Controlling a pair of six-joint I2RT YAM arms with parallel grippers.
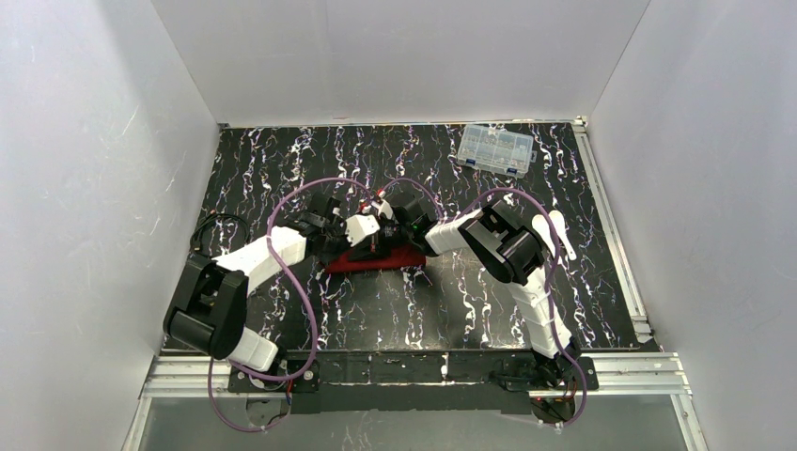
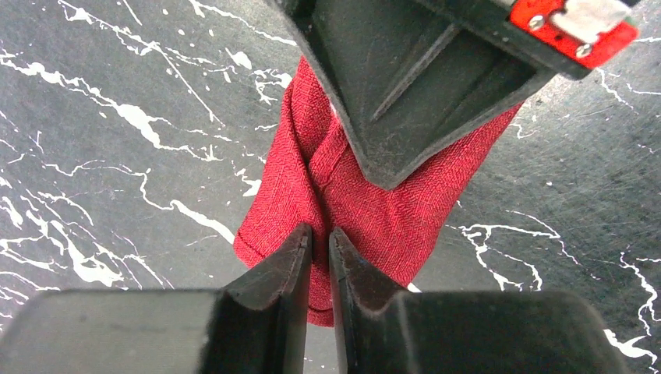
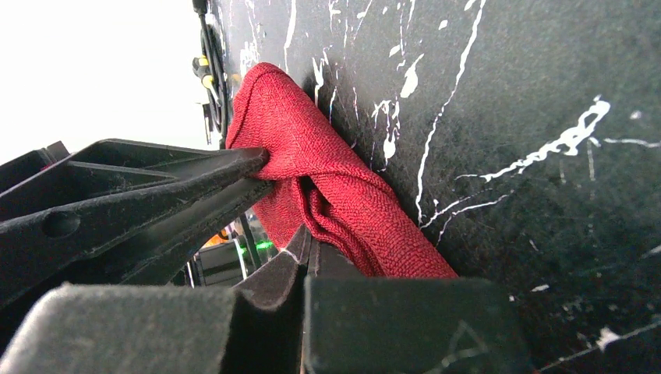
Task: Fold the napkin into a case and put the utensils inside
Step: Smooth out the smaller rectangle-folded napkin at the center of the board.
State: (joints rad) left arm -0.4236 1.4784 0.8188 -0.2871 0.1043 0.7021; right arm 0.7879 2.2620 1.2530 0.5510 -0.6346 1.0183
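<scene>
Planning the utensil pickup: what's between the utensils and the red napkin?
In the top view, the right arm crosses between the napkin and utensils.

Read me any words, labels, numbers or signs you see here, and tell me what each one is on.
No text can be read.
On the clear compartment box: any labelling is too small to read.
On the red tab: no lettering visible.
On the napkin: plain, no print.

Surface: black, white-veined marble-pattern table point(image 1: 376, 319)
Centre: deep red folded fabric napkin point(image 1: 376, 262)
Far right corner: clear plastic compartment box point(image 1: 493, 150)
Near right edge: white plastic utensil point(image 1: 557, 228)
</scene>
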